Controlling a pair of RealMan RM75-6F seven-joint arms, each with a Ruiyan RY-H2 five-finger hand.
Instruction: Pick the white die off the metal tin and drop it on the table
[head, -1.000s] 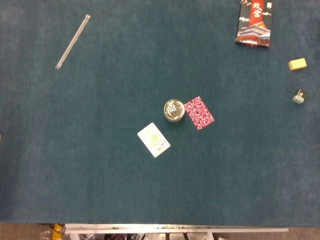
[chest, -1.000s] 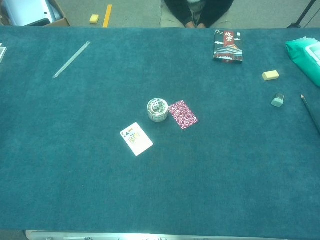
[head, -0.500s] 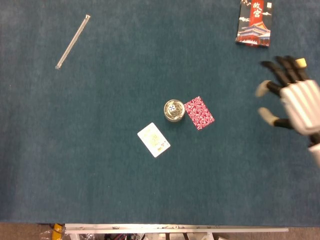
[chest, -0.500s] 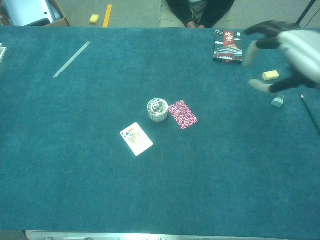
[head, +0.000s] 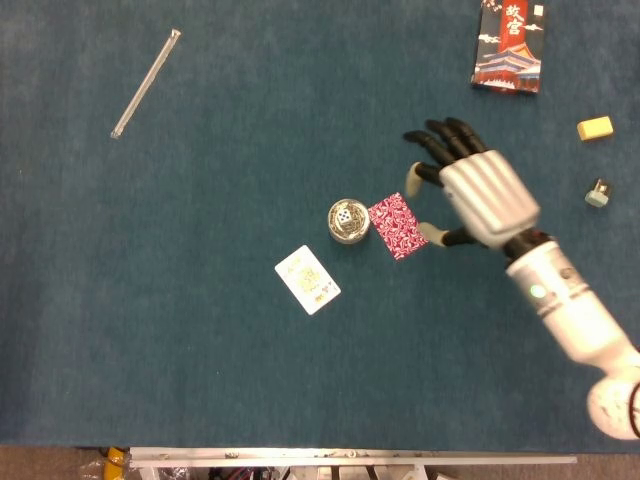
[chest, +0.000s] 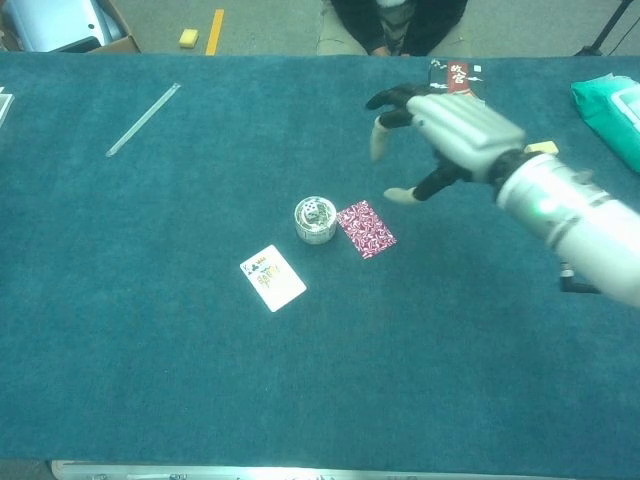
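Hovering right hand (head: 478, 190) near tin (head: 347, 221), die (head: 344, 214) atop.

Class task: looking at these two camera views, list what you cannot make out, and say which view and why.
- White die on the metal tin: pips too small, both views.
- Right hand: palm faces down, hidden in both views.
- Face-up card: print too small.
- Card box: partly behind the hand, chest view.
- Left hand: in neither view.
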